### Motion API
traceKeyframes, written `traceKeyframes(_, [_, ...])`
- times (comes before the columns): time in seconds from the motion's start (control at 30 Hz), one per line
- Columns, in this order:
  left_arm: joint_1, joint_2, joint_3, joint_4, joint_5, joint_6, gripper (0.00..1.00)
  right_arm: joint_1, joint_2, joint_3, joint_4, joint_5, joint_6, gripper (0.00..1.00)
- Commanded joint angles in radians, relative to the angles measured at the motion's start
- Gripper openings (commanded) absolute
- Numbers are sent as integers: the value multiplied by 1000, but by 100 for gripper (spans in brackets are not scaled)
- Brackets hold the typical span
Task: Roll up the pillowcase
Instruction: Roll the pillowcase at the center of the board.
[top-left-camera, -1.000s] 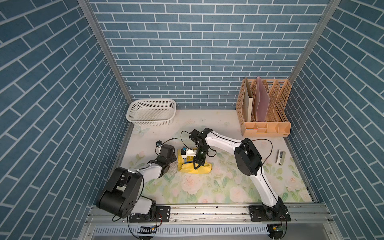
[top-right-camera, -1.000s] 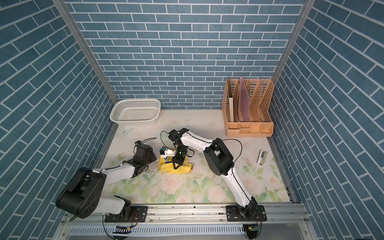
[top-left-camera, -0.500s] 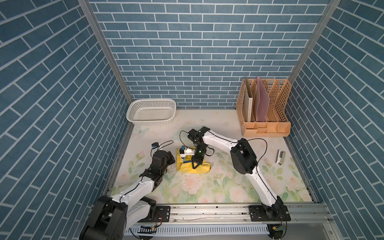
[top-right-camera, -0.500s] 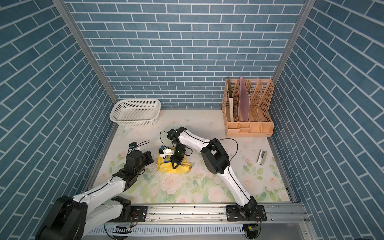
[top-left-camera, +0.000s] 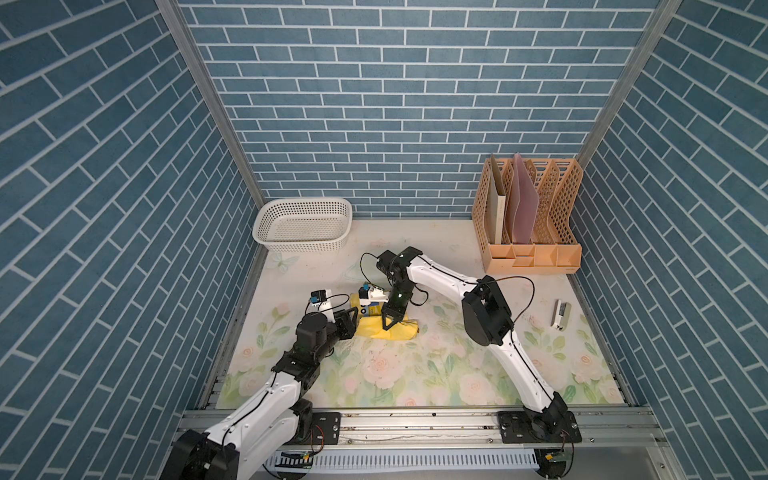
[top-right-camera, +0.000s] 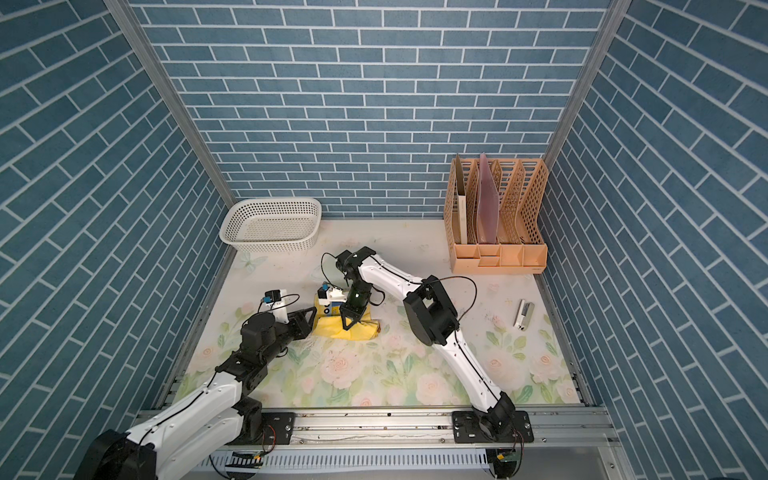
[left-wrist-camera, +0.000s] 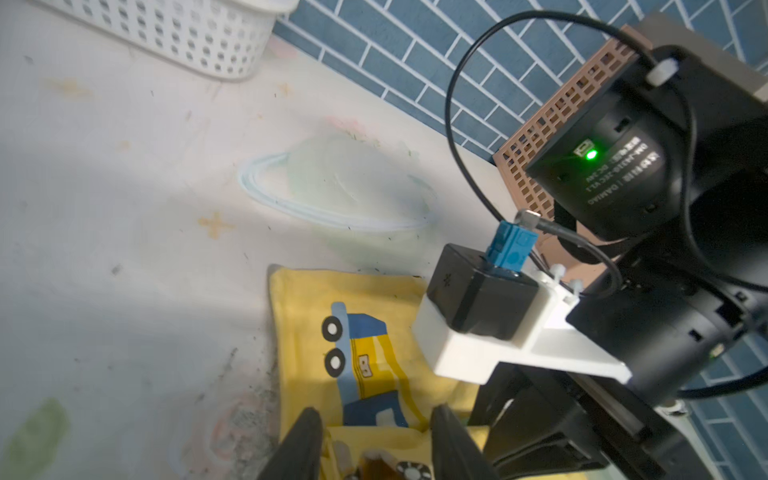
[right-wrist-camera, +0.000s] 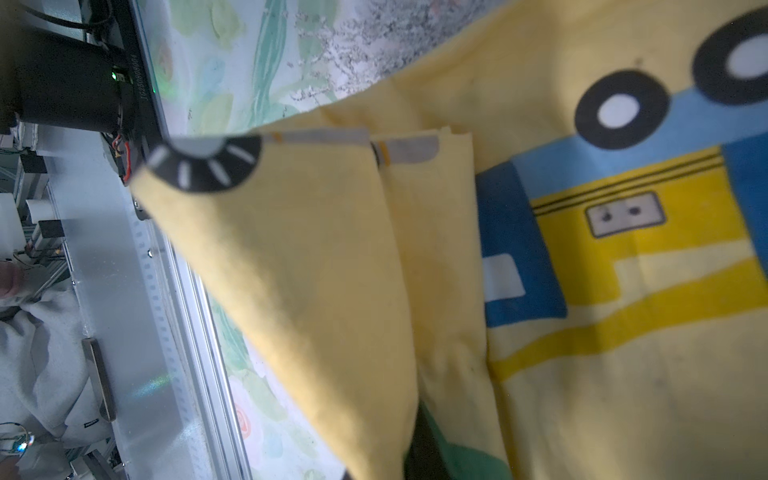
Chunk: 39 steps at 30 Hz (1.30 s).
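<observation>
**Item 1. Basket** (top-left-camera: 303, 245): white, perforated. It sits at the far left corner of the desk (top-left-camera: 436, 374), well apart from the work.

**Item 2. Left gripper** (top-left-camera: 353, 318): low over the desk, at the left end of the cloth. In the left wrist view its fingers (left-wrist-camera: 307, 436) stand apart, released, and the yellow cloth shows between them. Whether they touch it cannot be told.

**Item 3. Pillowcase** (top-left-camera: 405, 330): yellow, with a blue truck print. It lies mid-desk, a little left of centre, gathered into a short thick bundle with a flat flap toward the back wall. Judged only partly folded over, with a large part still flat. In the right wrist view the layers (right-wrist-camera: 415, 249) look loose at the edge.

**Item 4. Right gripper** (top-left-camera: 390, 326): slants down onto the middle of the bundle, clenched on a raised fold of the pillowcase.

**Item 5. File rack** (top-left-camera: 532, 259): tan, holding folders, at the far right corner.

**Item 6. Small silver-grey object** (top-left-camera: 561, 315): near the right edge, too small to identify.

**Risks noted:**
- Only one pinch secures the bundle, so thin cloth may spring open at the released left end.
- A lift or pull by the right gripper could draw out one layer and undo the fold, or drag the whole bundle.
- The two grippers are just beside each other, so a careless approach from the left may knock them together.
- The back flap may crease instead of winding in.
</observation>
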Motion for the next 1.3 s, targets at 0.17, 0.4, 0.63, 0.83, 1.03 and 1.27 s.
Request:
traceKeyframes(0.17, [-24, 104, 41, 113, 123, 54, 68, -8, 25, 13, -35, -24, -20, 8])
traceKeyframes(0.4, [-54, 106, 24, 104, 94, 80, 67, -17, 19, 24, -21, -21, -10, 12])
traceKeyframes(0.63, [-52, 2, 7, 35, -96, 66, 66, 4, -129, -165, 177, 39, 32, 36])
traceKeyframes(0.83, [-47, 45, 22, 22, -102, 54, 67, 79, -245, -369, 358, 231, 80, 41])
traceKeyframes(1.03, [-48, 109, 40, 14, -127, 43, 66, 116, -350, -461, 431, 295, 91, 2])
traceKeyframes(1.27, [-23, 259, 188, -288, -386, -182, 16, 161, -304, -349, 333, 380, 119, 0])
